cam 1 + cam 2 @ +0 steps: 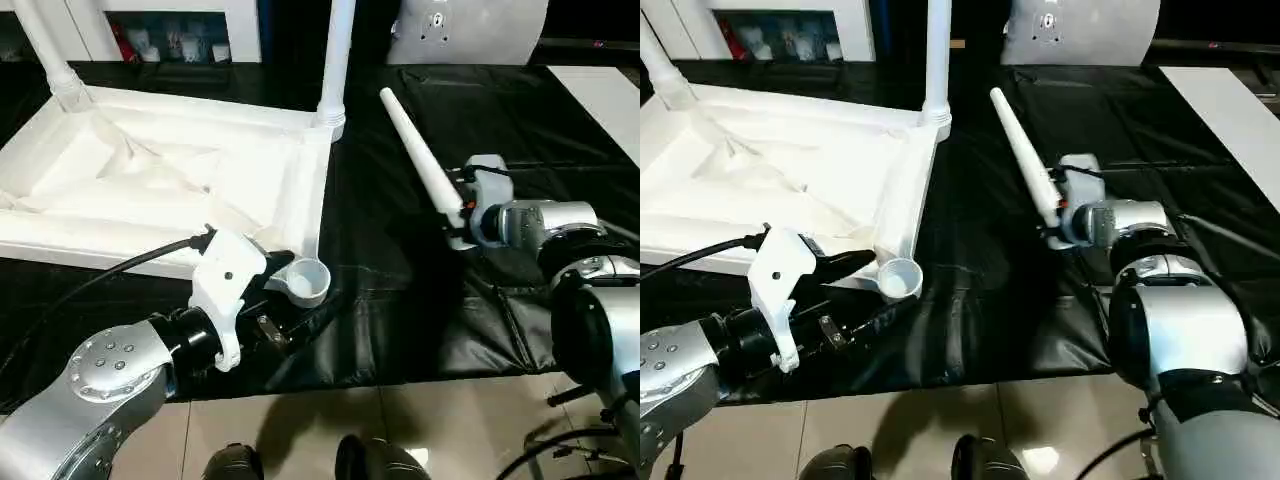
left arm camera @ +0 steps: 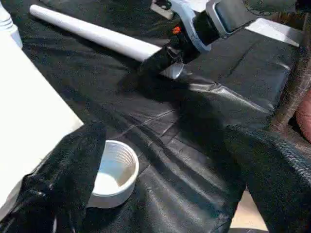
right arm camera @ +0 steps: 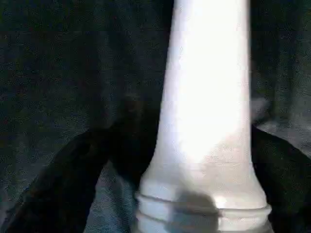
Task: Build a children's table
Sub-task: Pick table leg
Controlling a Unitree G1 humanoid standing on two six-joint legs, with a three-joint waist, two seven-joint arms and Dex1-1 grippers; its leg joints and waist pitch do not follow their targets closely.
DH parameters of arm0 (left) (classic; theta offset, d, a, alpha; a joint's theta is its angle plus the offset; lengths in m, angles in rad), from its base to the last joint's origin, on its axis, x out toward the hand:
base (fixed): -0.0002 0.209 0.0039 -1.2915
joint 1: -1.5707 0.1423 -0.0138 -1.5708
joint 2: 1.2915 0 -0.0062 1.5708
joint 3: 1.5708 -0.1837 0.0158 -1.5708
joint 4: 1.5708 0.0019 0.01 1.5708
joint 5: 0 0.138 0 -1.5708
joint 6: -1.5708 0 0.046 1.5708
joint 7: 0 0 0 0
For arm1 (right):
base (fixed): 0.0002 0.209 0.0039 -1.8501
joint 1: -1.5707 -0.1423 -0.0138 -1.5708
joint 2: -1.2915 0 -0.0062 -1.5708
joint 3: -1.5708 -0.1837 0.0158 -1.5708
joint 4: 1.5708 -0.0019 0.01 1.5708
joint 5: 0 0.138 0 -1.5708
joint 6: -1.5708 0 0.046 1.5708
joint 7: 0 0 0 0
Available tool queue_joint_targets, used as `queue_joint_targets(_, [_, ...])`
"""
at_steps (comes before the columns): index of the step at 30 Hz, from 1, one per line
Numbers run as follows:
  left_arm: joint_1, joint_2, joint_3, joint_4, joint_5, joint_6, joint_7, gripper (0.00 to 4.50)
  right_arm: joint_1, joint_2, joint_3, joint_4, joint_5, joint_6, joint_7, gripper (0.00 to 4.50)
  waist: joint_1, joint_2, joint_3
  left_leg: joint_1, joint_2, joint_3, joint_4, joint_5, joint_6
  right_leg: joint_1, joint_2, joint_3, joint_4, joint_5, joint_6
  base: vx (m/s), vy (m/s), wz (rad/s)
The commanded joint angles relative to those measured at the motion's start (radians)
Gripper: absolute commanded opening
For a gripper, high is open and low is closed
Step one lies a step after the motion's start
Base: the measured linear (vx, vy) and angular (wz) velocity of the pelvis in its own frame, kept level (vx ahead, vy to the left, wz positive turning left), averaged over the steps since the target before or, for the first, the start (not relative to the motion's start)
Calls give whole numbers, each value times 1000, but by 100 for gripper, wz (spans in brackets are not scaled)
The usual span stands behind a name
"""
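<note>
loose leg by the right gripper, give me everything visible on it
The loose leg is a long white tube, smooth plastic by the look, tapering to a rounded narrow tip that points away from the robot. Its wide end has a ringed collar. It lies on the black sheet, apart from the table top. The right gripper sits at the wide end, its open black fingers flanking the collar; whether they press it is unclear.

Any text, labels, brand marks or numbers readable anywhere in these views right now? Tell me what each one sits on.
None can be read.
Table top, the standing leg and the loose leg: plain white, unmarked.
Items on the shelf behind: too small and blurred to read.
Grey panel at the back: no legible marking.
</note>
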Motion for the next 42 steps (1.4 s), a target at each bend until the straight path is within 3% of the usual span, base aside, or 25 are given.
queue_joint_targets(1, [-9,9,-2,-10,-1,8,-5,447,-9,11,26,0,-21,-5,68,450,5,7,-67,0,66,-19,-58,20,156,75,-101,78,-58,-145,-275,0,0,0])
queue_joint_targets(4, [-11,11,-6,-9,-6,11,0,447,-10,25,40,-2,-31,-5,113,450,6,7,-69,0,67,-20,-58,20,146,77,-103,79,-57,-144,-274,0,0,0])
queue_joint_targets(9, [-18,21,-19,-6,-14,14,7,450,14,71,71,-7,-55,-24,138,407,7,8,-71,1,68,-20,-59,-3,125,78,-106,80,-59,-171,-270,0,0,0])
queue_joint_targets(16, [-29,26,-22,6,-11,8,6,450,11,99,56,-11,-39,-31,110,336,6,12,-74,5,67,-21,-61,-28,94,79,-105,81,-61,-188,-258,0,0,0])
queue_joint_targets(20, [-35,31,-29,18,0,-5,6,450,9,103,42,-15,-35,-39,88,324,9,13,-81,6,67,-21,-60,-30,81,82,-105,80,-59,-189,-255,0,0,0])
queue_joint_targets(23, [-39,33,-38,39,17,-26,11,450,4,99,14,-21,-16,-37,43,320,10,18,-89,8,68,-21,-57,-14,79,82,-103,80,-55,-159,-259,0,0,0])
queue_joint_targets(27, [-45,28,-59,79,46,-58,22,450,6,96,-66,-38,44,-54,-83,319,12,22,-100,8,65,-19,-52,5,74,83,-101,80,-48,-121,-261,0,0,0])
queue_joint_targets(29, [-60,-15,-63,125,52,-76,46,450,21,100,-166,-75,134,-89,-174,319,14,23,-102,5,64,-17,-50,-7,68,85,-102,80,-50,-123,-253,0,0,0])
queue_joint_targets(30, [-65,-24,-63,138,54,-82,50,450,31,106,-194,-95,161,-110,-179,319,18,30,-109,7,63,-18,-46,-11,60,86,-101,78,-45,-121,-251,0,0,0])
queue_joint_targets(32, [-66,-26,-63,141,54,-84,50,450,34,107,-202,-101,169,-117,-180,319,18,24,-107,5,62,-17,-46,-24,62,85,-100,78,-48,-128,-246,0,0,0])
queue_joint_targets(33, [-73,-48,-52,170,54,-101,61,450,72,125,-243,-170,213,-166,-162,318,20,31,-113,4,61,-17,-44,-30,62,88,-100,77,-48,-137,-242,0,0,0])
queue_joint_targets(34, [-73,-48,-52,170,54,-101,61,450,72,125,-243,-170,213,-166,-162,318,20,25,-109,3,58,-14,-44,-44,66,87,-100,78,-56,-162,-226,0,0,0])
queue_joint_targets(35, [-77,-64,-41,189,51,-114,68,450,103,137,-264,-226,237,-195,-142,318,20,27,-116,1,57,-17,-43,-35,65,92,-99,76,-53,-168,-225,0,0,0])
queue_joint_targets(36, [-89,-97,-16,226,53,-139,94,450,181,165,-289,-364,274,-214,-114,318,21,25,-114,0,56,-14,-43,-38,71,91,-99,77,-59,-177,-215,0,0,0])
queue_joint_targets(37, [-89,-97,-16,226,53,-139,94,450,181,165,-289,-364,274,-214,-114,318,24,27,-116,-1,55,-14,-42,-28,79,92,-97,77,-61,-172,-190,0,0,0])
queue_joint_targets(38, [-99,-124,5,256,55,-161,116,450,248,187,-305,-482,307,-210,-95,318,23,27,-121,2,58,-16,-41,-19,78,91,-96,76,-56,-166,-193,0,0,0])
queue_joint_targets(39, [-100,-126,6,258,55,-162,118,450,253,189,-306,-492,309,-210,-93,318,24,27,-124,2,57,-16,-41,-11,88,90,-94,75,-58,-173,-180,0,0,0])
queue_joint_targets(40, [-121,-176,42,304,58,-197,161,450,394,249,-355,-762,437,-141,-50,318,24,33,-122,0,53,-17,-43,-9,93,92,-89,74,-63,-179,-174,0,0,0])
queue_joint_targets(41, [-124,-183,47,310,59,-202,167,450,413,257,-361,-800,456,-131,-46,318,28,34,-119,3,53,-13,-45,-21,99,90,-87,76,-74,-192,-147,0,0,0])
queue_joint_targets(42, [-132,-200,55,323,56,-213,176,450,475,290,-388,-923,546,-91,-26,317,28,32,-124,9,60,-19,-48,-25,98,88,-87,75,-70,-193,-133,0,0,0])
